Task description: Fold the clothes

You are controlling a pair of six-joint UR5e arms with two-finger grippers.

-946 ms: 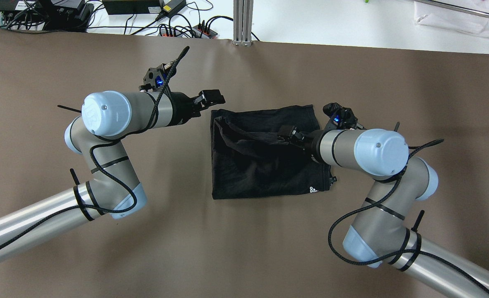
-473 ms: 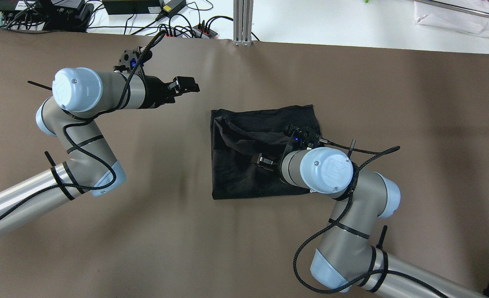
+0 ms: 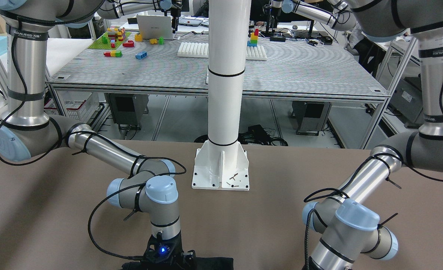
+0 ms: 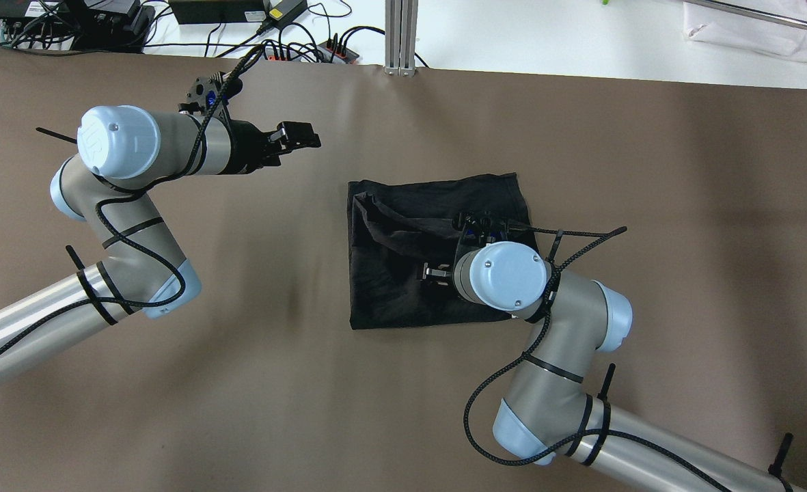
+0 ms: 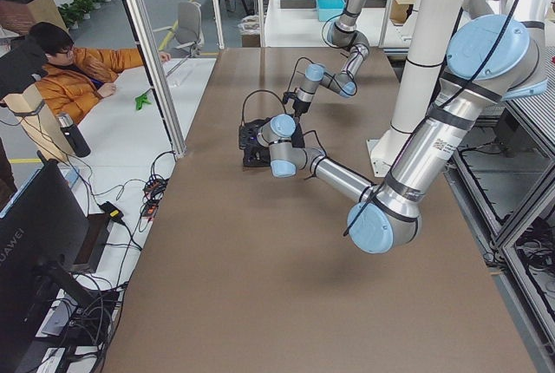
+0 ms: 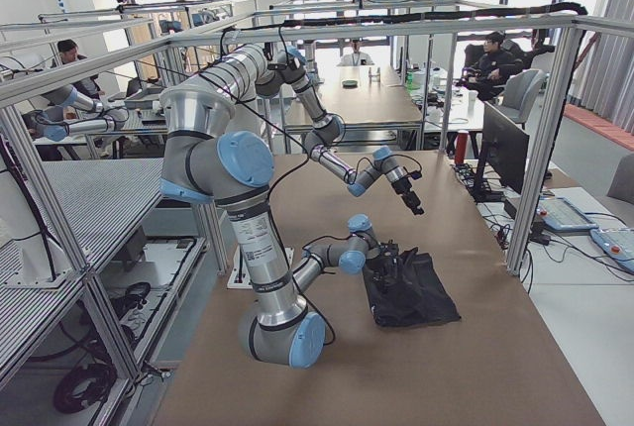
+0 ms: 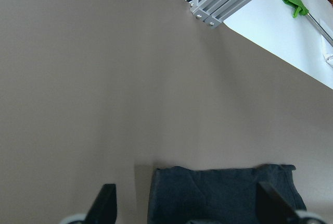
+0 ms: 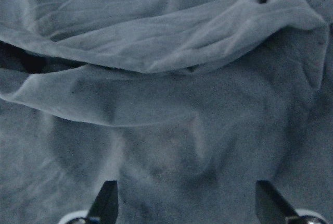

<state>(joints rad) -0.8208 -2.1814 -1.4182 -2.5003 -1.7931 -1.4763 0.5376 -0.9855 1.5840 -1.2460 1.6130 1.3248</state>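
We are looking at the black garment [image 4: 389, 294] lying flat on the brown worktop [image 4: 273, 396], near its middle, out from the base of the white pillar [image 3: 227, 75]. In the overhead view its long axis is running across the worktop from the robot's left to its right, with the shorter sides facing the two arms. A loose fold is bunching over the far left part, its ridge slanting toward the middle. We are reading no print on the cloth.

In the front-facing view a band [image 3: 28, 34] on the right arm's upright tube is showing the word "WANJEED". In the left side view a dark monitor [image 5: 35, 251] is bearing "HUAWEI".

The right fingers [image 8: 108, 203] are standing wide apart over the garment's wrinkled middle, gripping nothing. We cannot tell whether their tips are touching the cloth. The left fingers [image 7: 107, 203] are also spread wide and holding nothing. They are hanging over bare worktop beyond the garment's far left corner, apart from it.
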